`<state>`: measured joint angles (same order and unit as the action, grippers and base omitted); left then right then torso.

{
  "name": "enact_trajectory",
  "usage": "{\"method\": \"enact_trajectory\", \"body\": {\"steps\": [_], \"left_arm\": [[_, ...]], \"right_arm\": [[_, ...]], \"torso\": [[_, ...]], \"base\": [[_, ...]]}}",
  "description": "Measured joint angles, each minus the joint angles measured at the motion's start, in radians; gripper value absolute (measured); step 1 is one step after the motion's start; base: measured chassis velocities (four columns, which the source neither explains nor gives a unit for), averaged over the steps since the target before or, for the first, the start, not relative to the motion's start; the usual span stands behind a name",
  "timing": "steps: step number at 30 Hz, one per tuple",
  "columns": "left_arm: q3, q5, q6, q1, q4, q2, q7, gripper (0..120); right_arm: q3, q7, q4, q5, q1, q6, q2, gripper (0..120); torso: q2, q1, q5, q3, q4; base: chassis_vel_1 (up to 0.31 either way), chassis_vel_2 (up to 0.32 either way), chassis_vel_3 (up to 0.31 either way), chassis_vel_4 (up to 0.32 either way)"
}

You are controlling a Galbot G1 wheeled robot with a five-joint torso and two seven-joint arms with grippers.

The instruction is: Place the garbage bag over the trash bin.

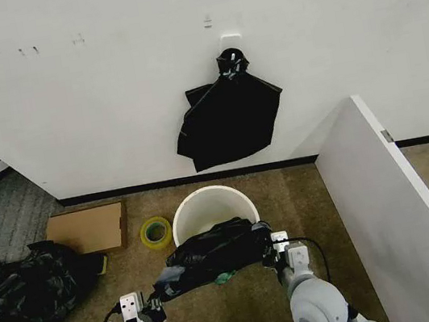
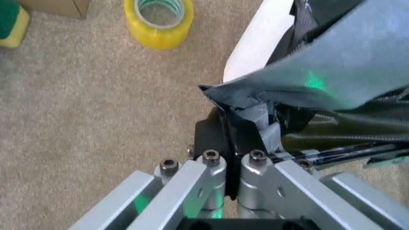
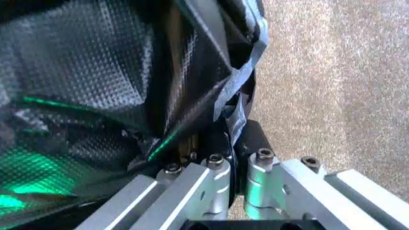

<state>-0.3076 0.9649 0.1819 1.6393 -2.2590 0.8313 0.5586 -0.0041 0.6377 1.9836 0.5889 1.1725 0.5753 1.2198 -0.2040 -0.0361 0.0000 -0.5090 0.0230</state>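
garbage bag [image 1: 209,257] hangs stretched between both tools, just over the near rim of the trash bin [image 1: 205,207] on the carpet. left tool [image 2: 231,143] and right tool [image 3: 231,139] each pinch a bag edge; spread them wider than the rim before lowering.

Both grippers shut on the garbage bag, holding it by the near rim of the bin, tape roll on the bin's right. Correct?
Not quite. In the head view the yellow tape roll sits on the left of the trash bin, not its right. The rest holds: left gripper and right gripper are shut on the garbage bag.
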Motion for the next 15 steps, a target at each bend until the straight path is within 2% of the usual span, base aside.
{"method": "enact_trajectory", "body": {"steps": [9,15], "left_arm": [[0.042,-0.002,0.004,-0.088,0.06,0.001,0.025,0],[0.038,0.002,-0.001,-0.101,0.078,0.006,0.025,0]], "right_arm": [[-0.012,-0.042,-0.045,-0.038,-0.023,-0.048,0.004,0],[-0.014,-0.069,-0.054,-0.058,-0.023,-0.079,0.004,0]], "torso": [[0.0,0.0,0.0,0.0,0.0],[0.0,0.0,0.0,0.0,0.0]], "base": [[0.0,0.0,0.0,0.0],[0.0,0.0,0.0,0.0]]}}
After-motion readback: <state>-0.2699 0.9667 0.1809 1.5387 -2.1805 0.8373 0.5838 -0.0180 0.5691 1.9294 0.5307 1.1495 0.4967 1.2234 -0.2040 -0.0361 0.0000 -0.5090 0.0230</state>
